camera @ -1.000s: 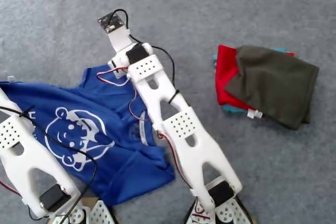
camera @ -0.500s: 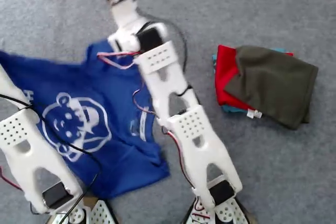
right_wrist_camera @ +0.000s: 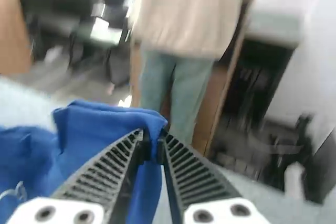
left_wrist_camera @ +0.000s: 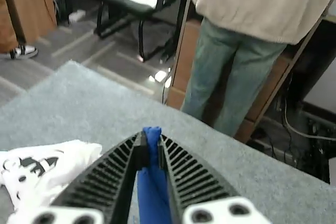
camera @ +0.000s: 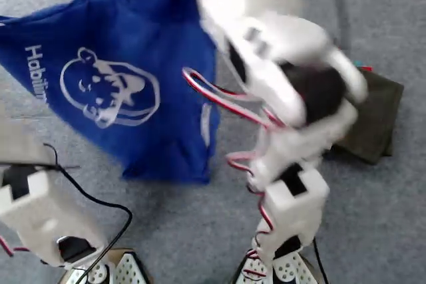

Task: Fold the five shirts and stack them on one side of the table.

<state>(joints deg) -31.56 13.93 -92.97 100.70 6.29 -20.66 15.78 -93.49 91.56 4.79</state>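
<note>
- Blue shirt [camera: 143,44] — we find it held up off the grey table [camera: 373,217]. It is spread like a banner across the 10-to-12 o'clock part of the high view, and its lower hem hangs free toward the centre.
- A white cartoon print [camera: 110,88] faces the high camera. White lettering runs along the shirt's 9 o'clock edge.
- Left gripper [left_wrist_camera: 151,136]: the jaws are nearly together, pinched on a narrow fold of the blue shirt [left_wrist_camera: 151,182]. A nub of cloth pokes out just past the fingertips.
- Right gripper [right_wrist_camera: 151,139]: the jaws are likewise almost closed, clamped on an edge of the blue shirt [right_wrist_camera: 100,129]. The rest of the cloth drapes away beside and below the fingers.
- Olive shirt [camera: 376,121] — folded, lying on the table at 3 o'clock. Red and teal cloth lies under it.
- Right arm [camera: 286,78]: it stands reared up tall from its base at 6 o'clock. It is blurred, and it crosses in front of the near part of the olive shirt.
- Left arm [camera: 36,211]: its lower links show at 7 o'clock, with a black cable looping off them.
- White garment [left_wrist_camera: 42,169] with black print: it lies crumpled on the table in the left wrist view, below and beside the left gripper. We cannot tell whether it touches the blue shirt.
</note>
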